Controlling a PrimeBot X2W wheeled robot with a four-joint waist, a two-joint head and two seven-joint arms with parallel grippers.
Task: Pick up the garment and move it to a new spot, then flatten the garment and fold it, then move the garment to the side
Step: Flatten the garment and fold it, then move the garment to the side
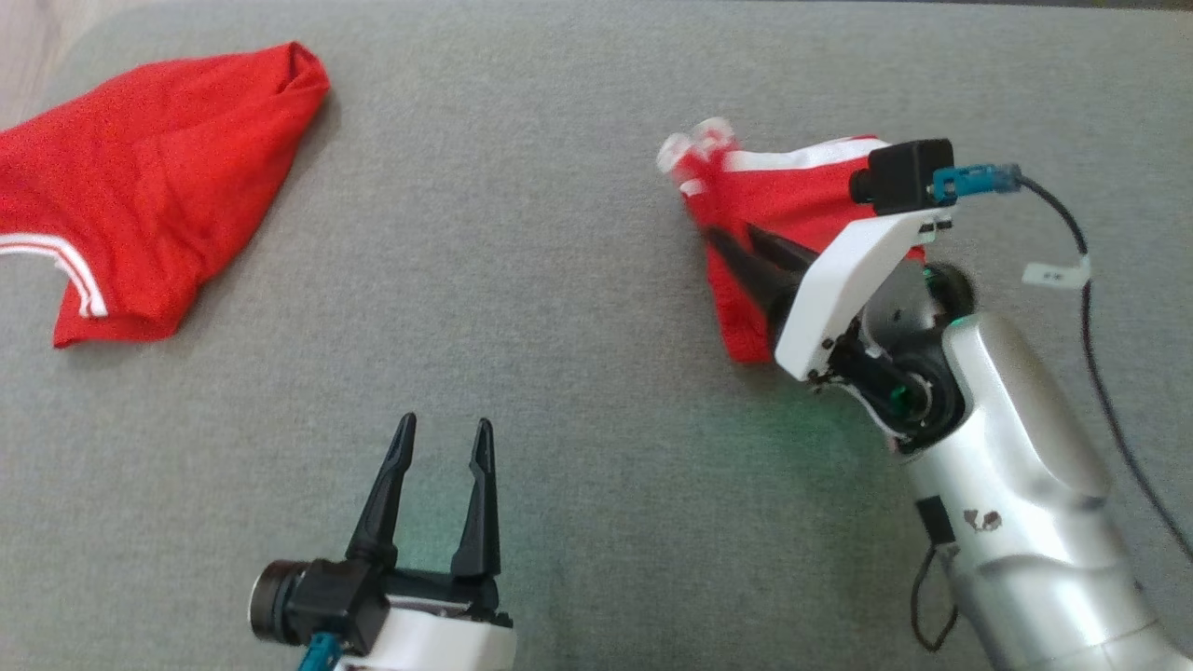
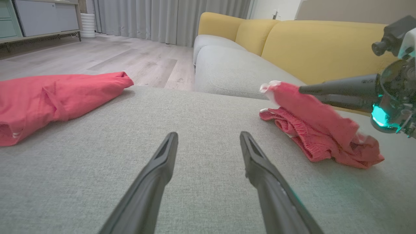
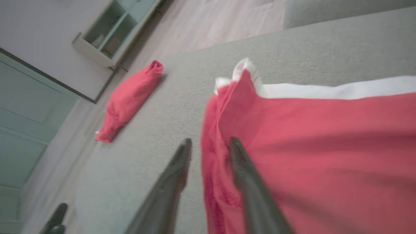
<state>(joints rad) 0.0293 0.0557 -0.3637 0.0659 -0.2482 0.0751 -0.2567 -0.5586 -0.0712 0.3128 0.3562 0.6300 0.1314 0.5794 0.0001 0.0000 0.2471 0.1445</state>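
The right gripper (image 1: 732,233) is opening at the red garment (image 1: 792,186) (white-trimmed, partly lifted); the left gripper (image 1: 445,424) hangs spread, empty.

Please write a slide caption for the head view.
Right pincer opening at a red garment on the grey cushion; left pincer open.

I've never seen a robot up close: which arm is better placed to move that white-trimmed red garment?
Right. The right pincer already has a raised fold of the white-trimmed red garment between its fingers; the left pincer hangs open over bare grey cushion.
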